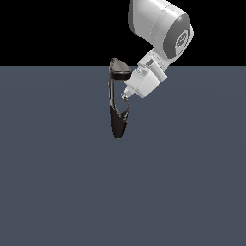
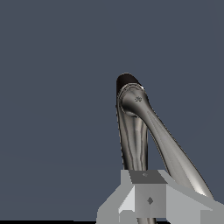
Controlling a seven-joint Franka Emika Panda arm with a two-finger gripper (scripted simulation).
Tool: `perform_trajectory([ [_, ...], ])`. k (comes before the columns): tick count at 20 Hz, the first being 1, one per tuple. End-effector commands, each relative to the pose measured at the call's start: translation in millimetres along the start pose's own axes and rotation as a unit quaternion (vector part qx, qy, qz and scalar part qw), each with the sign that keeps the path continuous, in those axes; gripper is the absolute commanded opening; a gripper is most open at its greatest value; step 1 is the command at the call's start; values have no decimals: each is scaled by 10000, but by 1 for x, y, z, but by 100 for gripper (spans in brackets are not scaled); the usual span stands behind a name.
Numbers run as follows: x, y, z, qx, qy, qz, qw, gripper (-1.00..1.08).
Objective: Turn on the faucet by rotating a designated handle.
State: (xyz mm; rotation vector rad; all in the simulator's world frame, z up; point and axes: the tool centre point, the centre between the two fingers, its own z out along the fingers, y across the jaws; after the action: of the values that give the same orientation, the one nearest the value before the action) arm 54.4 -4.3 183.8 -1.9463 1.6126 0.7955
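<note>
The faucet [image 1: 118,122] stands on the grey floor, with a tapered black base, a thin grey neck [image 1: 111,91] and a flat oval head [image 1: 117,67]. The handle [image 1: 126,109] is a thin curved prong rising from the base on the exterior view's right. My gripper [image 1: 126,97] comes down from the upper right, its tip at the handle's upper end. In the wrist view the gripper [image 2: 148,192] looks shut with no gap between the fingers. The handle [image 2: 133,144] runs under it, and the longer neck [image 2: 175,153] passes beside it. The black base [image 2: 124,80] shows beyond.
The plain grey floor [image 1: 57,182] stretches all around the faucet. The white arm [image 1: 161,26] hangs above and to the exterior view's right of the faucet head.
</note>
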Motion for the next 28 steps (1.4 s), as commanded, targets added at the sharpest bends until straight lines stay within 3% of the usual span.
perform_trajectory([
  [1,-7,7,1,-52,-34,-24,10000,-100],
  [16,15,52,0,-49,-33,-23,10000,-100],
  [18,3,41,-2,0,-11,-129,9999,-100],
  [26,61,68,0,-48,-33,-31,10000,-100],
  [27,61,68,0,-48,-33,-31,10000,-100],
  [28,33,54,-2,-30,-40,-234,9997,-100],
])
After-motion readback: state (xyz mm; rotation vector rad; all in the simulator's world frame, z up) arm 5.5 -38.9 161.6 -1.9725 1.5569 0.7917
